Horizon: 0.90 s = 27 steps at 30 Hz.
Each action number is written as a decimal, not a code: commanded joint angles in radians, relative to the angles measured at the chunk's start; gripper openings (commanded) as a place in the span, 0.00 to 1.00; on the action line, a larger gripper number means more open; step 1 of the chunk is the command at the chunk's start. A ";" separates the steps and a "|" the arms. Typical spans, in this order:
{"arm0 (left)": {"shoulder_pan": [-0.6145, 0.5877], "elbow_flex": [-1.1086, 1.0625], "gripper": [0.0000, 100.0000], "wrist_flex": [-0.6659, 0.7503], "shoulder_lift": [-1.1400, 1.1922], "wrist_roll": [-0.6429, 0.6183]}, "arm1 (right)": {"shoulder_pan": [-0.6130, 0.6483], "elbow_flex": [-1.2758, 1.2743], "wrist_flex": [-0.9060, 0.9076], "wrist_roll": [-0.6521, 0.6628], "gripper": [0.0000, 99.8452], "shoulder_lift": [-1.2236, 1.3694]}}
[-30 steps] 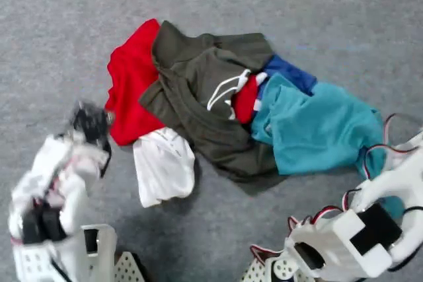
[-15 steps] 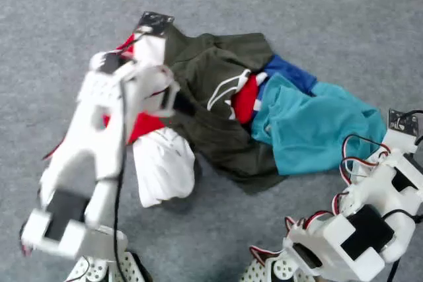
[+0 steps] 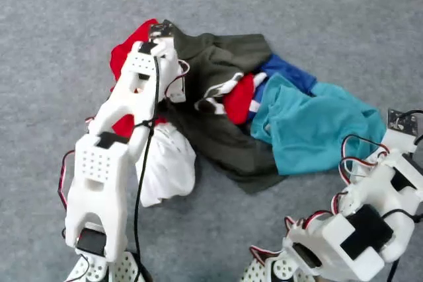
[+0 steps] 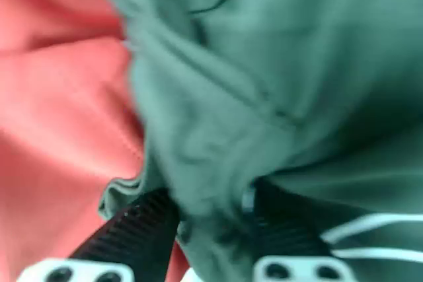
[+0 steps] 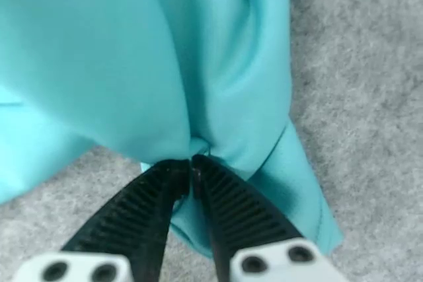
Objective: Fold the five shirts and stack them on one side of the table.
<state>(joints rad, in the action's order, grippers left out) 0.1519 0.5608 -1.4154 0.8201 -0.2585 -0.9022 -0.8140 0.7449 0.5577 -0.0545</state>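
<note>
Since the shirts lie tangled in a heap on the grey felt table (image 3: 53,97), we judge the lift should go slowly upward, so the dark olive-green cotton shirt (image 3: 221,57) peels free without dragging the red cotton shirt (image 4: 53,97). We find the left gripper (image 4: 211,196), its arm stretched over the pile, closing on an olive fold. The right gripper (image 5: 192,163), low beside the heap, pinches an edge of the teal cotton shirt (image 5: 132,64).

shirts (image 3: 225,143) = 5 (red (image 3: 121,57), olive (image 3: 225,54), blue (image 3: 284,70), teal (image 3: 310,130), white (image 3: 168,163)); arms (image 3: 99,183) = 2 (left (image 3: 106,163), right (image 3: 363,222))
</note>
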 commanded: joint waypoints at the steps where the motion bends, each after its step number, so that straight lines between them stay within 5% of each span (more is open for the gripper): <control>1: -0.127 0.128 0.03 -0.097 0.044 0.074 | 0.026 -0.004 -0.020 -0.011 0.01 -0.010; 15: -0.736 0.812 0.03 -0.325 -0.031 0.138 | 0.028 -0.004 -0.020 -0.011 0.01 -0.008; 21: -0.708 0.872 0.04 -0.345 -0.060 0.138 | 0.028 -0.004 -0.020 -0.011 0.01 -0.007; 27: -0.438 0.680 0.27 -0.347 -0.247 0.138 | 0.028 -0.004 -0.020 -0.011 0.01 -0.005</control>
<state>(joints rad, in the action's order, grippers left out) -0.4312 1.3188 -1.7576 0.7142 -0.1312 -0.9022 -0.8140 0.7449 0.5577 -0.0545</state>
